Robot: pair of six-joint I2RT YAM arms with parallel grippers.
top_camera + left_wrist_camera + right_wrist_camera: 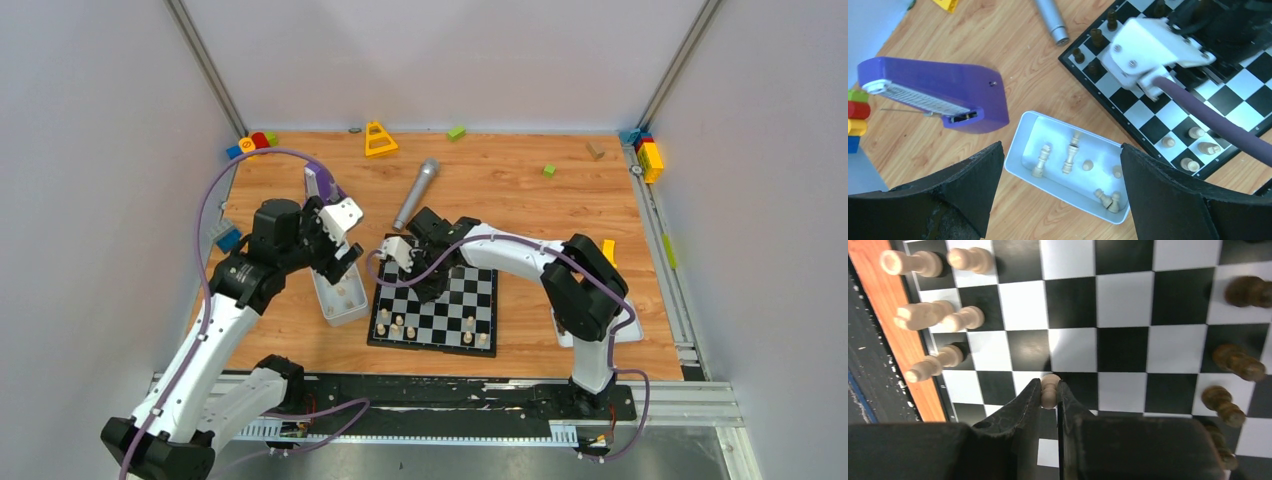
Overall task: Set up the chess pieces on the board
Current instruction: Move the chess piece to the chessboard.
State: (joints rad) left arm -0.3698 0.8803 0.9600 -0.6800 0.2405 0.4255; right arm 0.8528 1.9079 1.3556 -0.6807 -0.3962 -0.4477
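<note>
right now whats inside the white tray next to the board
Several pale wooden chess pieces lie loose in the white tray. The left pincer's fingers cover its side edges, so more could hide there.

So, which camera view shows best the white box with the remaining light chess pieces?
The left wrist view: it looks straight into the white box, and each light piece inside is distinct. In the top external view the box is small and partly behind the left gripper. The right wrist view does not show it.

wooden table (520, 200) holds chessboard (472, 302), white tray (340, 300), microphone (416, 193), toy blocks (651, 158)
</note>
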